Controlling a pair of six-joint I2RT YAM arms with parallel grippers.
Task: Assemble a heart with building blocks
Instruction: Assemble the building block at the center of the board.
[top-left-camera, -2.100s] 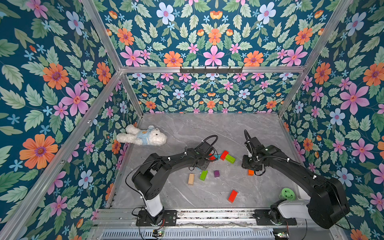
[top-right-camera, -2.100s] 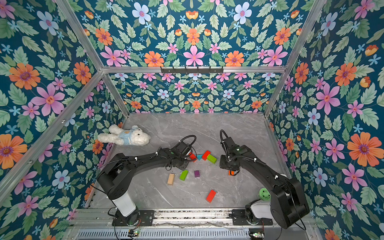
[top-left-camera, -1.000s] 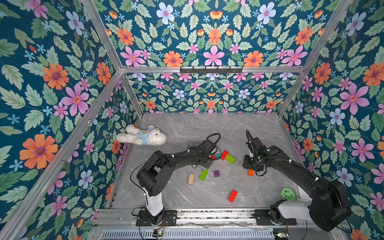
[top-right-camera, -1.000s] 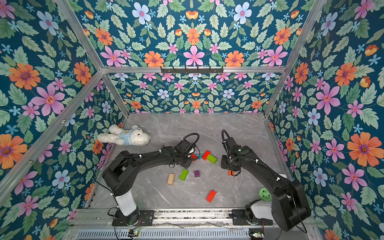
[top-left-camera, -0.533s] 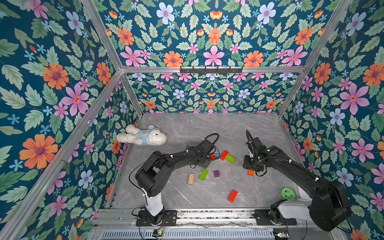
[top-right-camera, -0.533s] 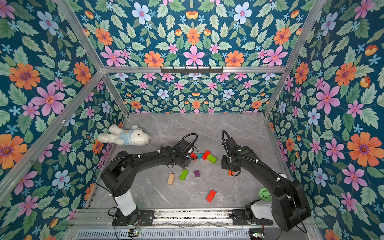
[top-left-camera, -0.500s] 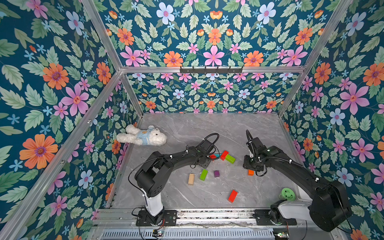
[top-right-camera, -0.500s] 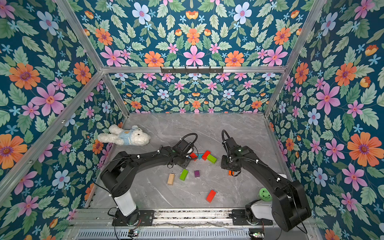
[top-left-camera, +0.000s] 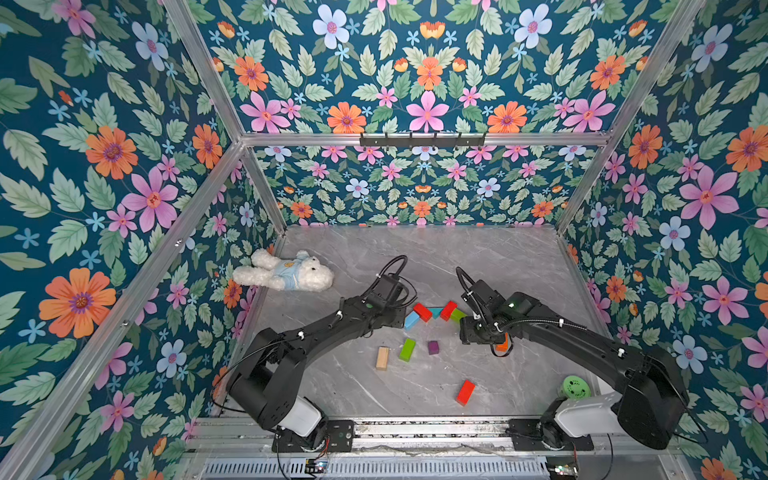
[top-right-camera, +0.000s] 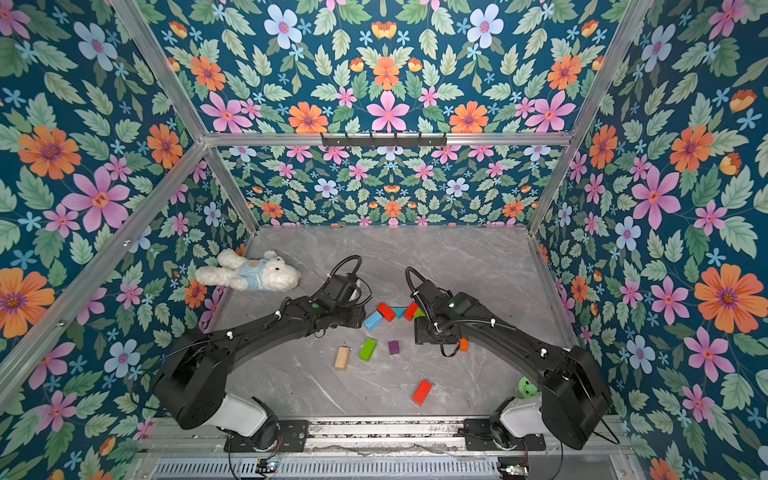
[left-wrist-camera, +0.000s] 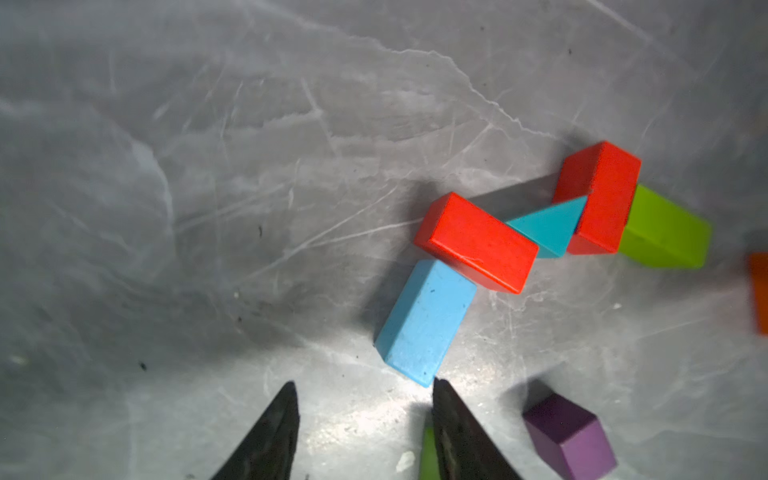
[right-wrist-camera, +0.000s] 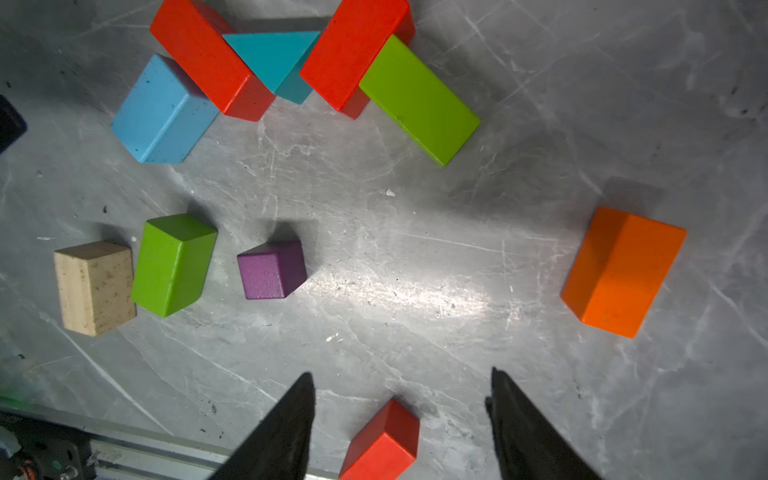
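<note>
A white plush bear (top-left-camera: 286, 275) in a light blue shirt lies on its side at the far left edge of the grey marbled bench (top-left-camera: 498, 257), beside the floral wall (top-left-camera: 124, 174). A green round perforated object (top-left-camera: 575, 387) sits near the front right corner. A black hook rail (top-left-camera: 422, 140) spans the back frame.

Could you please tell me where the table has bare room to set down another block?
Bare room lies between the bear and the back wall, and between the purple cube and the lone red block. Crowded around the teal triangle.

place: robot lab enclosure | aluminium frame (top-left-camera: 291, 139) | floral wall panels (top-left-camera: 428, 75) | left arm (top-left-camera: 316, 332), right arm (top-left-camera: 582, 340) | base rail (top-left-camera: 415, 430)
</note>
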